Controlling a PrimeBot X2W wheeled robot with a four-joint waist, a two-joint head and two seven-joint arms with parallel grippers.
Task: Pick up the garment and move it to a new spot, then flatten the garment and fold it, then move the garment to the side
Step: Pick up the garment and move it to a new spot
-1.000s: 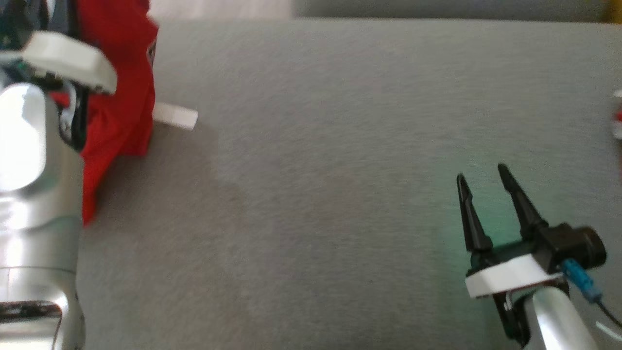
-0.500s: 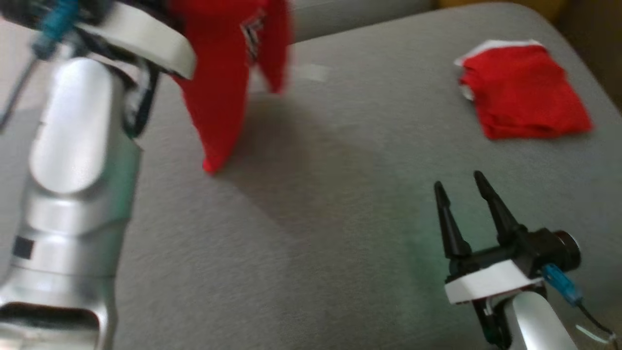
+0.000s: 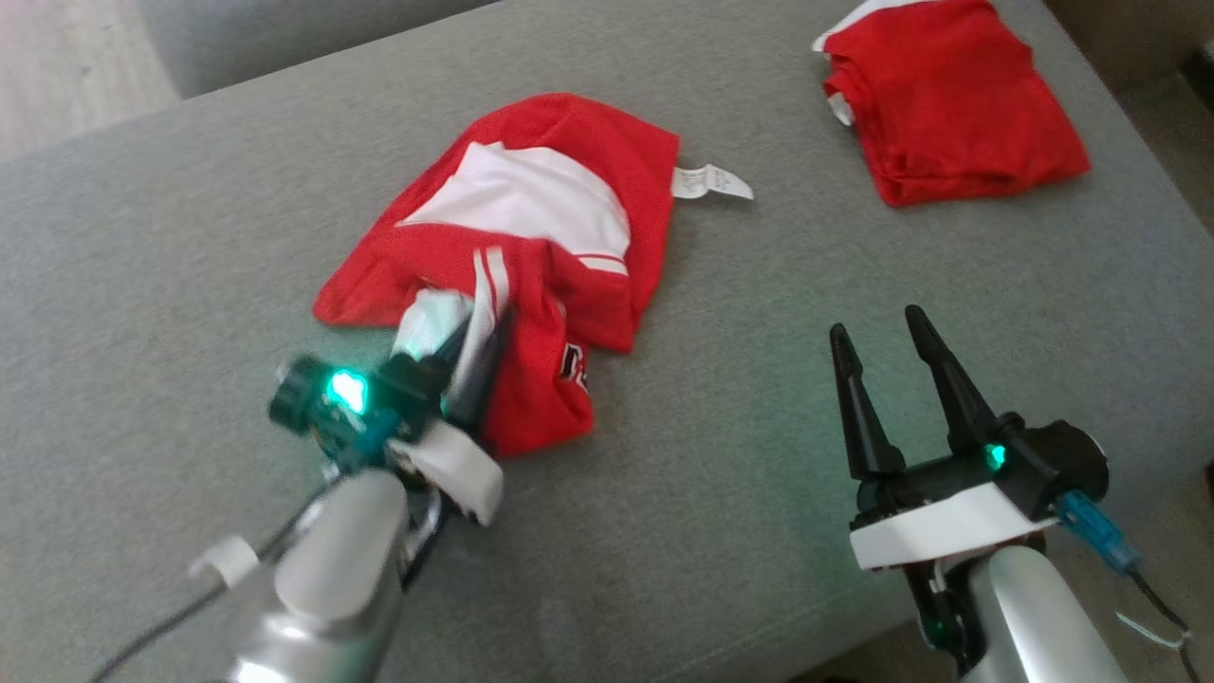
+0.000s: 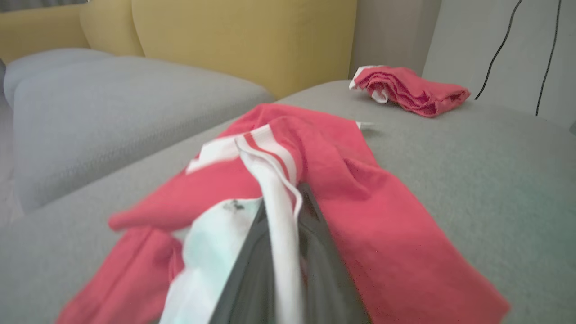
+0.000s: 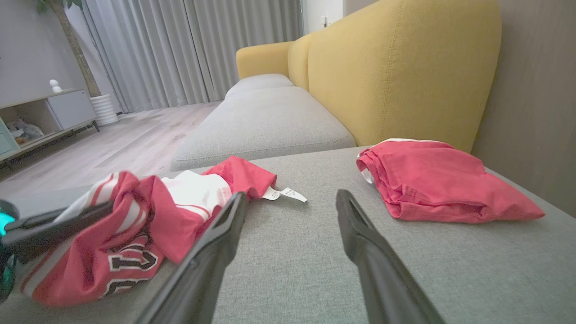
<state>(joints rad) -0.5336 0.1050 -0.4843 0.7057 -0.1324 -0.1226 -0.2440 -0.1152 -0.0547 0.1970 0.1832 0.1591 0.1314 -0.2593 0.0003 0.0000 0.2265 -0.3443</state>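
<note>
Fabric is pinched in your left claw [image 3: 482, 332]; the crumpled red-and-white jersey [image 3: 531, 228] lies heaped just ahead of it on the grey sofa cushion [image 3: 740, 398], seemingly set down for flattening; your right claw [image 3: 877, 327] hovers spread alongside, free to help.

Bare cushion [image 3: 740, 313] lay open between garment [image 3: 569, 142], centre-left, and folded pile [image 3: 958, 104], far right. A white tag [image 3: 711, 180] jutted into that lane. Near strip free ahead of right gripper [image 3: 874, 321], fingers spread. Left gripper [image 3: 486, 332] clamped in garment folds. Sofa back [image 5: 396, 67] walled the far side.
</note>
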